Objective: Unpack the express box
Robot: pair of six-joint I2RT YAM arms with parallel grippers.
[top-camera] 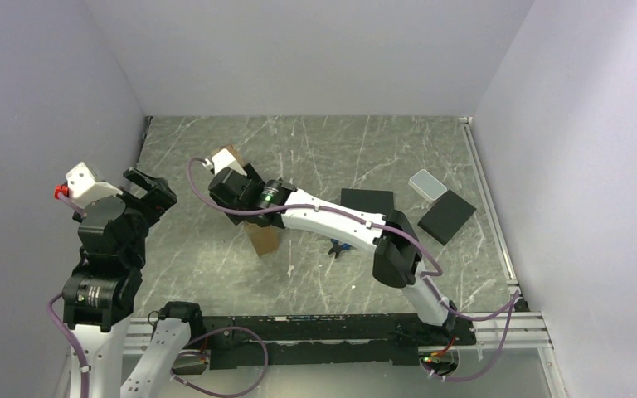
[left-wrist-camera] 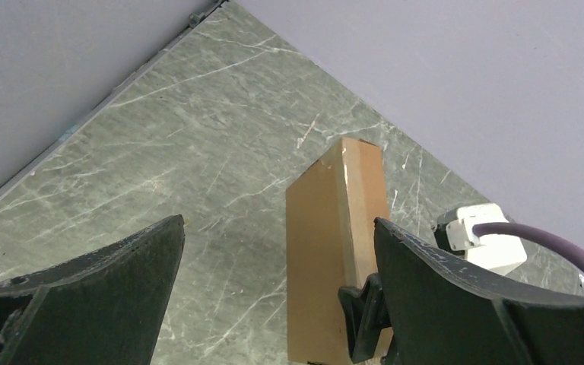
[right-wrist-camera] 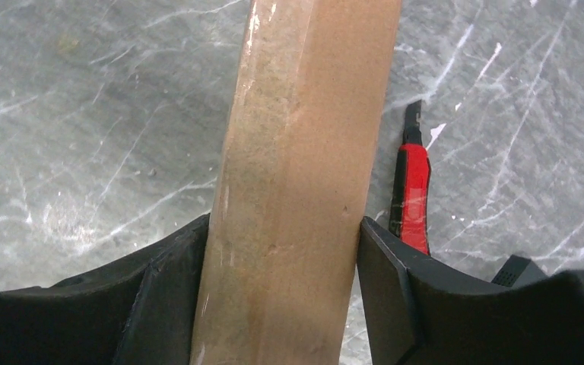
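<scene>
The express box (top-camera: 263, 239) is a flat brown cardboard carton that stands on edge left of the table's middle. My right gripper (top-camera: 236, 186) is shut on its upper part; in the right wrist view both fingers press the box (right-wrist-camera: 296, 152) on its two broad faces around the gripper's centre (right-wrist-camera: 285, 228). My left gripper (top-camera: 145, 195) is open and empty, held above the table to the left of the box. In the left wrist view its jaws (left-wrist-camera: 277, 228) stand wide apart and the box (left-wrist-camera: 327, 251) is ahead, apart from them.
A red and black utility knife (right-wrist-camera: 413, 190) lies on the table beside the box. Two flat black pads (top-camera: 367, 201) (top-camera: 447, 217) and a small translucent white case (top-camera: 428, 184) lie at the right. A small dark tool (top-camera: 337, 247) lies under the right arm.
</scene>
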